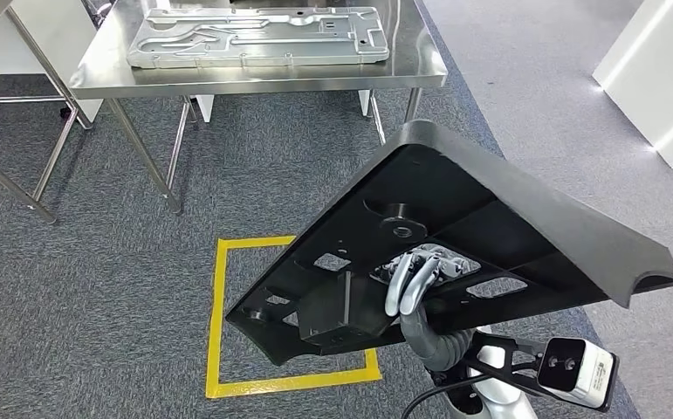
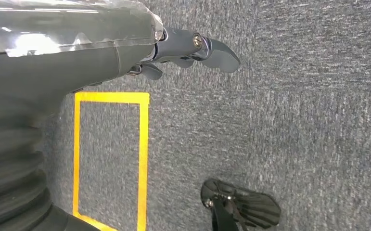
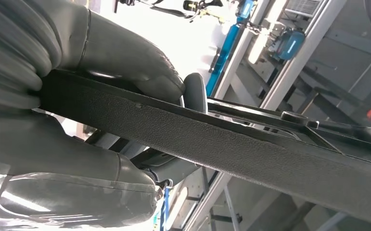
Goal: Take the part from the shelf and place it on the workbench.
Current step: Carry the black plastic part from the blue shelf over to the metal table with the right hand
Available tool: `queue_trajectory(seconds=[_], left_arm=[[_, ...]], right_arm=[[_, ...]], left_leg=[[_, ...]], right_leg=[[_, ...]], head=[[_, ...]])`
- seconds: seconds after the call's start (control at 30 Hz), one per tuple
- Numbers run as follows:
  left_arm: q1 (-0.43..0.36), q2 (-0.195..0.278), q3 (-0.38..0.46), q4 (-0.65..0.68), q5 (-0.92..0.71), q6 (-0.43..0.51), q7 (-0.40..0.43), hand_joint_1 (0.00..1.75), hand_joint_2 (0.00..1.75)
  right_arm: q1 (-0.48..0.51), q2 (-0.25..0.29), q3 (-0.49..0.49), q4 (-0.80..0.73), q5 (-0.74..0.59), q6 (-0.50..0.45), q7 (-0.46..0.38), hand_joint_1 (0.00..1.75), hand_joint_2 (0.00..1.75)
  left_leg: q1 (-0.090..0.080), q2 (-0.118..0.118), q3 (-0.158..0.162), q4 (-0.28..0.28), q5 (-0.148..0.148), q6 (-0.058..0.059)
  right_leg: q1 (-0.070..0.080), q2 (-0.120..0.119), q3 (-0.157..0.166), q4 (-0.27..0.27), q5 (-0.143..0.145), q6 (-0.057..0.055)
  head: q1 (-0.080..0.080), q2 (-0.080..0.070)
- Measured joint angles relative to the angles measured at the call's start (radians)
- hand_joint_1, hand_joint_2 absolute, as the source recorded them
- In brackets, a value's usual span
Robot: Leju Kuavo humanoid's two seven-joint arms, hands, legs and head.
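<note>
A large black plastic part (image 1: 455, 236), triangular with ribs and holes on its underside, hangs tilted in the air in the head view. My right hand (image 1: 415, 279) grips it from below at its near edge; the right wrist view shows the thumb (image 3: 125, 53) pressed on the part's textured edge (image 3: 250, 149). Ahead stands the steel workbench (image 1: 263, 77). My left hand (image 2: 183, 50) hangs over the carpet, holding nothing, fingers loosely extended.
A flat silver metal panel (image 1: 258, 37) lies on the workbench and covers much of its top. A yellow tape square (image 1: 219, 323) marks the grey carpet in front of me. Another metal frame (image 1: 18, 157) stands at the left. White cabinets (image 1: 664, 78) stand at the right.
</note>
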Motion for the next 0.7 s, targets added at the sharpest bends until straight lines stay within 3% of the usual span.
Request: queue_trajectory(seconds=[0.03,0.1,0.17,0.27,0.33,0.43,0.47,0.5,0.53,0.6,0.63,0.7], left_arm=[[0.0,0.0,0.0,0.0,-0.001,-0.001,0.0,0.0,1.75],[0.0,0.0,0.0,0.0,-0.002,-0.001,0.0,0.0,1.75],[-0.001,0.001,0.0,0.0,-0.002,-0.001,0.0,0.0,1.75],[-0.002,0.002,0.0,0.0,-0.002,-0.001,-0.001,0.0,1.75],[-0.003,0.002,0.0,0.0,-0.002,-0.001,-0.002,0.0,1.75],[-0.002,0.005,0.0,0.0,-0.001,-0.002,-0.003,0.0,1.75],[-0.001,0.005,0.0,0.0,0.0,-0.002,-0.003,0.0,1.75],[0.0,0.006,0.0,0.0,0.0,-0.003,-0.003,0.0,1.75],[0.001,0.006,0.0,0.0,0.001,-0.003,-0.003,0.0,1.75],[0.001,0.007,0.0,0.0,0.003,-0.003,-0.005,0.0,1.75],[0.001,0.008,0.0,0.0,0.003,-0.003,-0.006,0.0,1.75],[0.0,0.009,0.0,0.0,0.004,-0.004,-0.009,0.0,1.75]], right_arm=[[0.002,0.0,-0.002,0.0,0.0,0.0,0.0,1.73,1.75],[0.002,0.0,-0.004,0.0,0.0,0.001,-0.001,1.73,1.75],[0.002,0.0,-0.007,0.0,0.0,0.003,-0.002,1.73,1.75],[0.003,0.0,-0.01,0.0,0.002,0.006,-0.003,1.73,1.75],[0.002,0.0,-0.011,-0.001,0.003,0.008,-0.004,1.73,1.75],[0.003,0.0,-0.012,0.0,0.003,0.011,-0.005,1.73,1.75],[0.003,0.0,-0.012,0.001,0.003,0.012,-0.005,1.73,1.75],[0.004,0.0,-0.012,0.002,0.003,0.012,-0.005,1.73,1.75],[0.004,0.0,-0.012,0.002,0.003,0.012,-0.005,1.73,1.75],[0.004,0.0,-0.012,0.002,0.003,0.013,-0.006,1.73,1.75],[0.003,0.0,-0.012,0.003,0.003,0.013,-0.007,1.73,1.75],[0.003,0.0,-0.012,0.004,0.003,0.014,-0.009,1.73,1.75]], left_leg=[[0.0,0.0,0.003,0.0,-0.002,-0.002],[-0.001,0.0,0.009,0.001,-0.007,-0.008],[-0.005,0.001,0.012,0.002,-0.012,-0.018],[-0.004,0.004,0.015,0.004,-0.019,-0.036],[-0.001,0.001,0.002,0.042,-0.045,-0.046],[0.001,-0.002,-0.096,0.236,-0.133,-0.055],[0.001,-0.002,-0.128,0.289,-0.145,-0.057],[0.001,-0.002,-0.143,0.306,-0.137,-0.058],[0.001,-0.002,-0.135,0.276,-0.105,-0.056],[0.001,-0.005,-0.075,0.134,-0.024,-0.048],[-0.002,-0.006,-0.046,0.069,0.001,-0.042],[-0.007,-0.009,-0.021,0.011,0.007,-0.029]], right_leg=[[-0.001,-0.002,0.019,-0.041,0.031,-0.001],[0.0,-0.011,0.093,-0.188,0.1,-0.008],[0.005,-0.016,0.137,-0.279,0.125,-0.016],[0.007,-0.01,0.142,-0.293,0.122,-0.031],[0.003,-0.008,0.15,-0.3,0.122,-0.043],[0.004,-0.006,0.156,-0.302,0.118,-0.054],[0.005,-0.004,0.158,-0.302,0.116,-0.055],[0.005,-0.002,0.161,-0.301,0.113,-0.054],[0.006,0.001,0.165,-0.301,0.11,-0.053],[0.006,0.005,0.178,-0.301,0.101,-0.048],[0.008,0.006,0.182,-0.3,0.096,-0.044],[0.009,0.007,0.185,-0.298,0.093,-0.034]], head=[[0.0,0.0],[0.0,0.0],[0.0,0.0],[0.0,0.0],[0.0,0.0],[0.0,0.0],[0.0,0.0],[0.0,0.0],[0.0,0.0],[0.0,0.0],[0.0,0.0],[0.0,0.0]])
